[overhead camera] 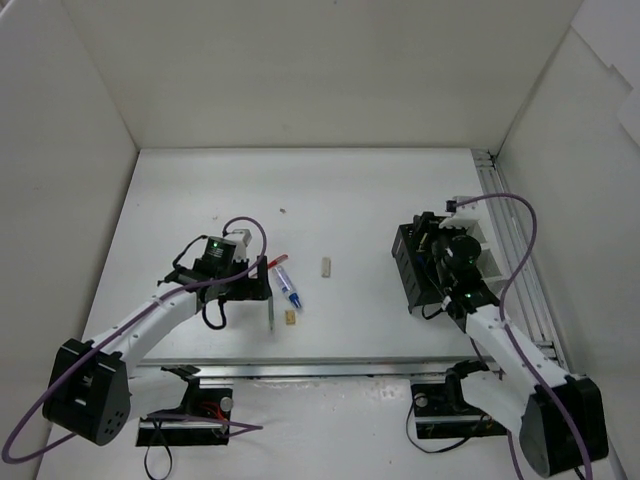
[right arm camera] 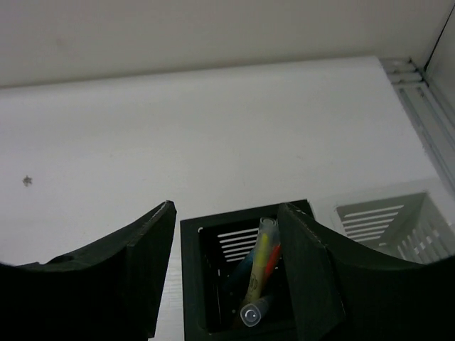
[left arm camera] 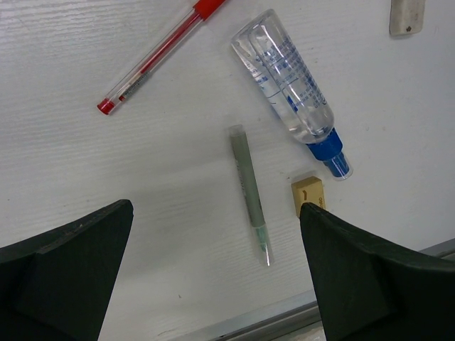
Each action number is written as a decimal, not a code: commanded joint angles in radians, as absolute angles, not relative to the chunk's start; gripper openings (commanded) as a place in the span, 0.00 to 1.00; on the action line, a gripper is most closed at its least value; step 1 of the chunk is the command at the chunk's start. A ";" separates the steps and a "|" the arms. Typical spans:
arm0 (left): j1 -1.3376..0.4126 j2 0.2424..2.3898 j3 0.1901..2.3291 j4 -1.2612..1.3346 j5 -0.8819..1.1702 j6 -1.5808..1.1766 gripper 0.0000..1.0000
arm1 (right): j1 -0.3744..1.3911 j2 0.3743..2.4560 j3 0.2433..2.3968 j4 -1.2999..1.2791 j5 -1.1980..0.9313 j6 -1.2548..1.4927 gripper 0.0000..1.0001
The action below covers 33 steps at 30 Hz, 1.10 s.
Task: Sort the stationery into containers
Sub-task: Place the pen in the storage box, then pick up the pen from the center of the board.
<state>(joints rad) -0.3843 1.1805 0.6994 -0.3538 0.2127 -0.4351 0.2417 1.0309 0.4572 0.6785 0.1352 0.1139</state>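
Left pincer (left arm camera: 217,208) wide open over grey pen (left arm camera: 249,188), right pincer (right arm camera: 226,209) parted above organiser (right arm camera: 190,284), pens (right arm camera: 261,266) inside below it

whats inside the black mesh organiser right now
In the black organiser, one compartment holds a yellow pen, a red pen and a blue pen, leaning. Their lower ends and other compartments are hidden.

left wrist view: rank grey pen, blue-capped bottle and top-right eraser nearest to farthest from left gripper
1. grey pen, centre, framed by the left gripper
2. bottle, up and right
3. eraser, top right corner
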 commanded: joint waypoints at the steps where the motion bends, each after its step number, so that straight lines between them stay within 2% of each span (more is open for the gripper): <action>1: -0.394 1.178 0.753 -0.324 0.213 -0.436 1.00 | 0.236 0.895 0.479 0.721 0.114 0.135 0.58; 6: -0.432 1.183 0.744 -0.307 0.230 -0.460 1.00 | 0.238 0.807 0.572 0.546 0.039 0.138 0.75; 7: -0.445 1.192 0.742 -0.302 0.224 -0.468 1.00 | 0.238 0.802 0.586 0.505 0.008 0.138 0.98; 12: -0.489 1.278 0.758 -0.317 0.180 -0.523 0.98 | 0.239 0.814 0.623 0.436 -0.012 0.153 0.98; 19: -0.529 1.374 0.779 -0.362 0.069 -0.604 0.85 | 0.241 0.830 0.624 0.416 0.035 0.163 0.98; 21: -0.551 1.411 0.798 -0.357 0.060 -0.607 0.78 | 0.241 0.836 0.630 0.408 0.032 0.164 0.98; 23: -0.566 1.434 0.816 -0.357 0.049 -0.614 0.68 | 0.241 0.838 0.632 0.405 0.037 0.164 0.98; 25: -0.592 1.462 0.841 -0.370 0.029 -0.626 0.64 | 0.241 0.839 0.635 0.399 0.041 0.161 0.98; 30: -0.632 1.514 0.864 -0.405 0.005 -0.650 0.36 | 0.241 0.833 0.647 0.371 0.032 0.155 0.98; 31: -0.632 1.513 0.861 -0.408 0.005 -0.653 0.23 | 0.242 0.833 0.653 0.364 0.029 0.152 0.98; 33: -0.641 1.511 0.842 -0.408 0.005 -0.664 0.14 | 0.242 0.825 0.655 0.348 0.011 0.147 0.98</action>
